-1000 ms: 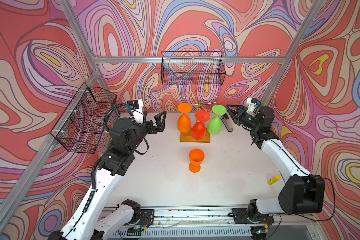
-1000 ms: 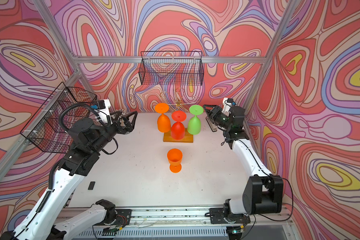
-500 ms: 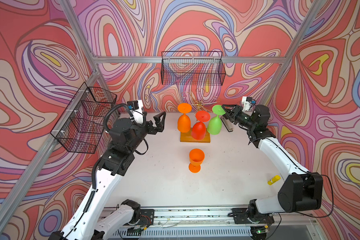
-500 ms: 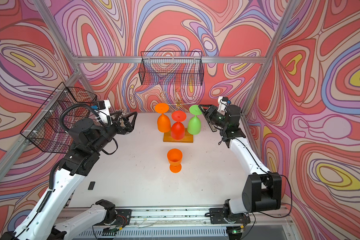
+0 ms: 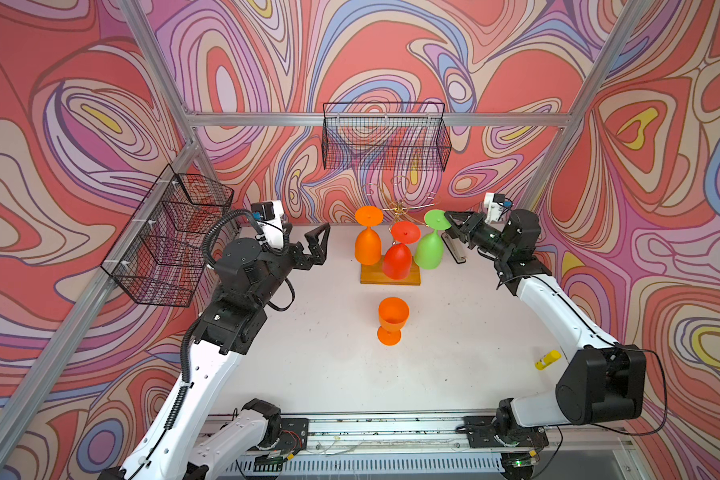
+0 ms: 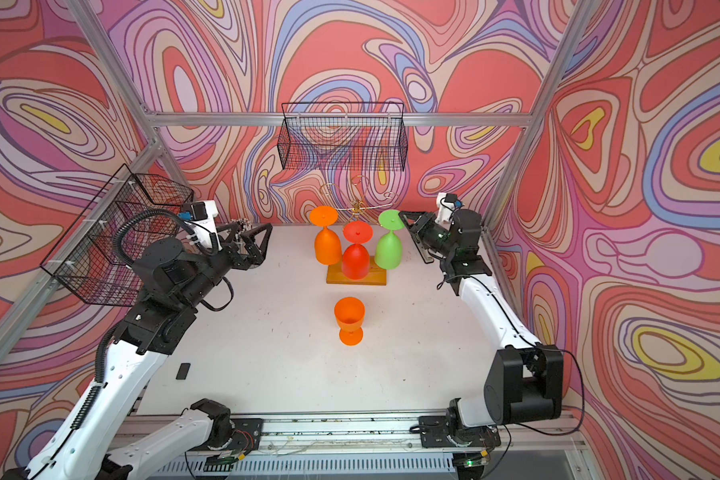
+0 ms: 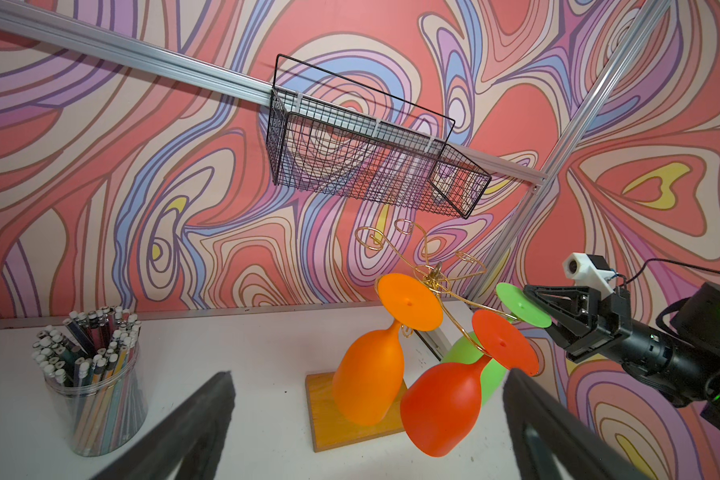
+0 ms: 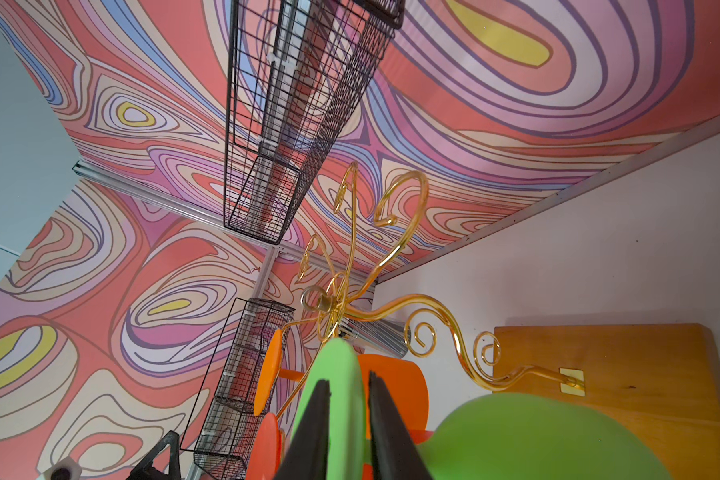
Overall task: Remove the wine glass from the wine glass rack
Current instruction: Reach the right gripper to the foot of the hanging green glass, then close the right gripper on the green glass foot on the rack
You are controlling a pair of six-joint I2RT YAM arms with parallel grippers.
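Well, over on the left the left claw point(image 6: 252, 232) hangs above the worktop point(image 5: 308, 353) with its fingers spread wide and nothing between them, a clear tub of pencils point(image 7: 92, 374) near it at the far left edge.

In the middle, towards the far wall, stands the wine glass rack point(image 5: 400, 210), a thin gold wire tree on a wooden base. Three glasses hang upside down from its arms: an orange wine glass point(image 5: 367, 247) on the left, a red wine glass point(image 5: 398, 259) nearest me, and a green wine glass point(image 5: 429, 251) on the right. A second, upright orange glass point(image 5: 391, 318) stands alone on the worktop, nearer than the rack.

On the right, the right claw point(image 5: 447, 218) has reached the green one's foot. Seen from its wrist, the black fingers point(image 8: 314, 419) sit close together with the flat green disc pinched between them.

These look like moulded plastic: light, stiff, unlikely to break, but smooth and likely slippery. The foot is a thin hold, so I'd expect the bowl to swing. The disc has to slide outward along its wire arm, and the rack looks light enough to drag or tip if it snags. The red glass hangs close beside it.
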